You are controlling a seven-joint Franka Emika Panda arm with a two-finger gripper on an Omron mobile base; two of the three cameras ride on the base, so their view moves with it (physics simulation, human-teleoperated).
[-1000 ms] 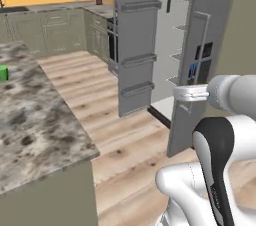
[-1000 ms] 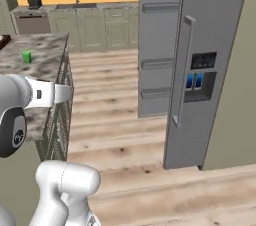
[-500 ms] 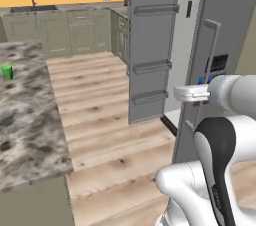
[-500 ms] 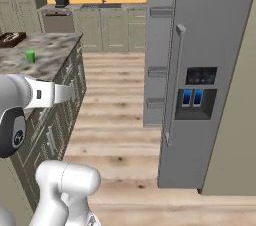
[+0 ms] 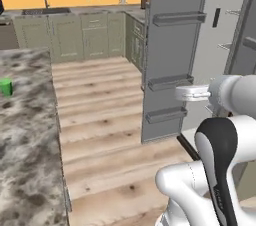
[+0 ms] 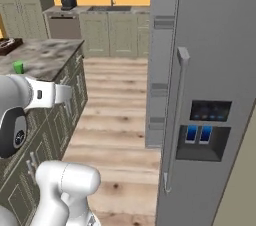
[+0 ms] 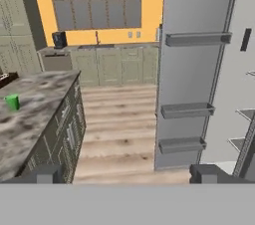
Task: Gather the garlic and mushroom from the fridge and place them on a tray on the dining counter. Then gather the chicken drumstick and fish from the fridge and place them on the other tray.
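In the left base view the fridge [image 5: 172, 55] stands ahead and to the right with both doors swung open, its inner door bins facing the camera and white shelves showing past it on the right; the dining counter [image 5: 25, 135] runs along the left edge with a small green cup [image 5: 6, 87] on it. In the right base view the open fridge door with its long bar handle [image 6: 175, 120] and dispenser panel takes the right half, the counter lies to the left, and a dark tray [image 6: 9, 45] rests at its far end. In the hand view the pincer [image 7: 127, 174] is spread wide and empty, pointing between counter and fridge. The open compartment lies forward and to the right of the pincer, so the next reach likely has to swing rightward toward the shelves; no food is visible yet.
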